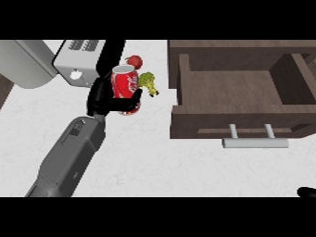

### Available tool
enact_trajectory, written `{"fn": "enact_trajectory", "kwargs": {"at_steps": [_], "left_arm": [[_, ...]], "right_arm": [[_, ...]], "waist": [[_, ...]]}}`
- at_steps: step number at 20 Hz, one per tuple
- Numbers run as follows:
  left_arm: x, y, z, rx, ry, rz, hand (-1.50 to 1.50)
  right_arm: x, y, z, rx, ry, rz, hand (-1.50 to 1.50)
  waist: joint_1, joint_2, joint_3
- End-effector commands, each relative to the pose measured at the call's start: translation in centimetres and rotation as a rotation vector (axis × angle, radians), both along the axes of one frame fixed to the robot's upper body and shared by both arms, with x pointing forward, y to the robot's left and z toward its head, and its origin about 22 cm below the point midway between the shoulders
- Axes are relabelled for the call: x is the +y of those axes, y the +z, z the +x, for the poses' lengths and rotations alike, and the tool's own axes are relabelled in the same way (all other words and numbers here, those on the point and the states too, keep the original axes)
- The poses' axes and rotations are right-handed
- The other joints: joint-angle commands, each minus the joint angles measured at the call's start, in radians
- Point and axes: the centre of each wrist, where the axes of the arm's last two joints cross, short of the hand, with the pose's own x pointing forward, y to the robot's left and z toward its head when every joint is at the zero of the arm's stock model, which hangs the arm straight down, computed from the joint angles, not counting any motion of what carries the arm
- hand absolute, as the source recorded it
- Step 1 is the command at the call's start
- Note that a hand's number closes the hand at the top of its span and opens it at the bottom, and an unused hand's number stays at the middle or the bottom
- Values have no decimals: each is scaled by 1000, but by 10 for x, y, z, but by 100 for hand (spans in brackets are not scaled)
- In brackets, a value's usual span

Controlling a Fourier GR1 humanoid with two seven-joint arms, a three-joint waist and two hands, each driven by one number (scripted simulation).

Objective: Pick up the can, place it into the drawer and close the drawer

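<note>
The left hand [103,98] was curled round the red cola can [124,82]. The drawer [237,90] at its three o'clock stood open, so placing and closing were left.

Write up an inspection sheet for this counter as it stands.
Surface: white counter.
Job's things: red can left of the drawer; drawer open, nothing seen inside, handle toward the robot.
Clutter: red item and green item beside the can.
Hands: left hand curled round the can; right hand barely showing at the lower right corner.
Cables: nothing seen.
Surroundings: white appliance behind the can.
</note>
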Motion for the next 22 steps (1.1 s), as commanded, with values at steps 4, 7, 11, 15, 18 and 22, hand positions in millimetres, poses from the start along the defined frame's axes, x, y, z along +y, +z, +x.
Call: {"fn": "enact_trajectory", "kwargs": {"at_steps": [4,7,11,15,18,22], "left_arm": [[-50,71,14,-35,-93,7,150],[-69,118,30,-18,-74,-8,150],[-101,151,19,-55,-93,25,150],[-111,198,35,-58,-99,61,150],[-139,216,35,-56,-112,73,150],[-157,228,40,-50,-114,96,150]], "right_arm": [[3,6,7,10,-25,3,-150],[-3,-1,-13,13,-14,-11,-150],[-2,24,1,-7,-21,-17,-150],[0,-4,12,-14,-2,0,-150],[7,1,-1,-4,-7,11,-150],[3,17,7,-12,-11,-3,-150]], "waist": [[4,-1,0],[-10,-1,0],[-1,-1,0],[-6,3,1],[-15,3,1],[-28,7,0]]}}
